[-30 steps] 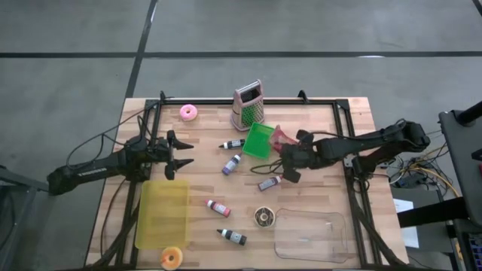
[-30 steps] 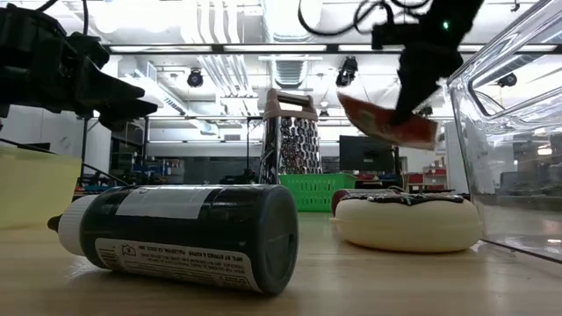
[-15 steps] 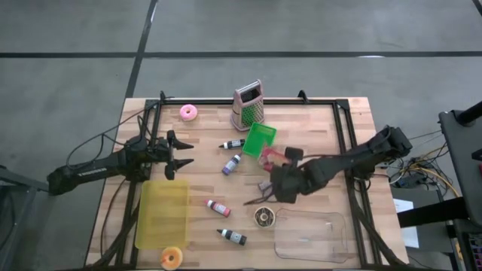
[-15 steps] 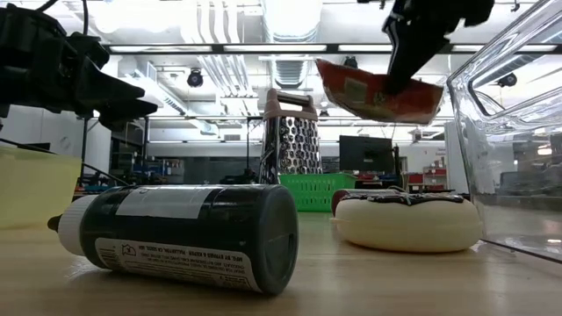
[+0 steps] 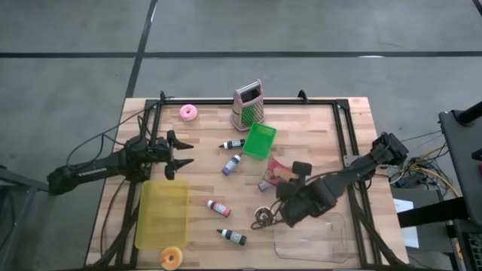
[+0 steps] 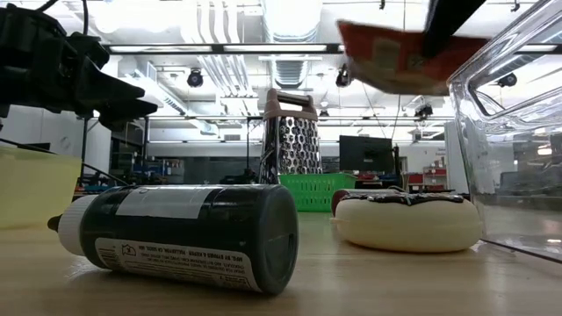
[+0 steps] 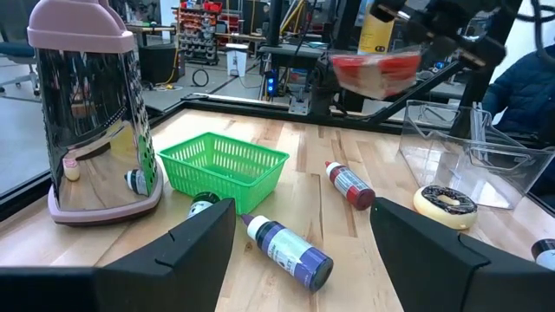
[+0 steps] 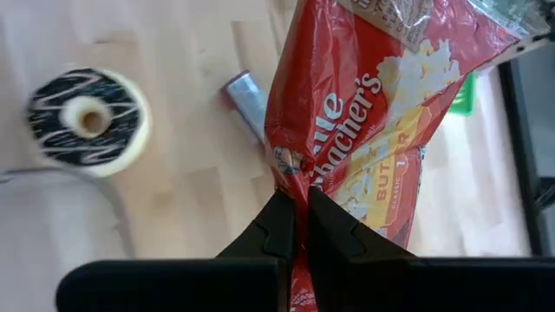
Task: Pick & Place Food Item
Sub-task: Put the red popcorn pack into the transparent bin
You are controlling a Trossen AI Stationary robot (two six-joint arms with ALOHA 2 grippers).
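Popcorn bag (image 8: 364, 104) pinched in right claw (image 8: 293, 227) (above table).

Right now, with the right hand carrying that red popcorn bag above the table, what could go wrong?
1. The right hand pinches only a thin fold of the red popcorn bag, so the bag could slip free.
2. The hanging bag might catch the rim of the clear container instead of dropping in.
3. The chocolate donut lies beside that container, and a low pass could knock it.
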